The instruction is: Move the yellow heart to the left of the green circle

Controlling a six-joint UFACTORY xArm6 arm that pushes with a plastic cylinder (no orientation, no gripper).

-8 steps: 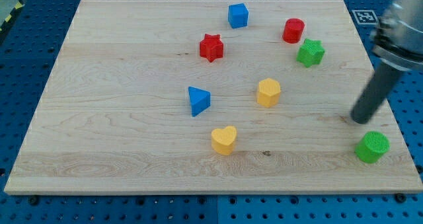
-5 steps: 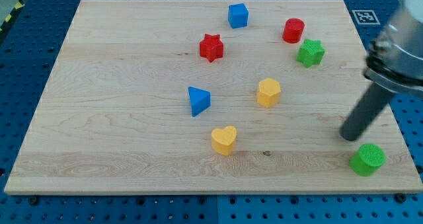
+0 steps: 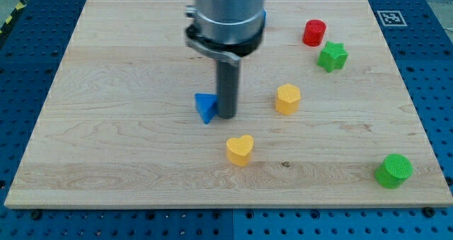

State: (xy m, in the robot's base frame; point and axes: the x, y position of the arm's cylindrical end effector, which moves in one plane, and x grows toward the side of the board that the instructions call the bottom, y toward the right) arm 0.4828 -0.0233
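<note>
Arm entering from the view's top, dark rod upright, my tip (image 3: 227, 116) set down mid-board

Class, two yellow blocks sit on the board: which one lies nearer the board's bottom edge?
The yellow heart; the other yellow block sits higher in the view, right of my tip.

Robotics laboratory: wooden table (image 3: 106, 127) on blue perforated mounting plate (image 3: 21, 70), fiducial marker (image 3: 391, 18) at the view's top right.

The rod (image 3: 227, 91) covers the right part of the blue triangle (image 3: 204, 107); the arm's upper body is cut off at the view's top.
</note>
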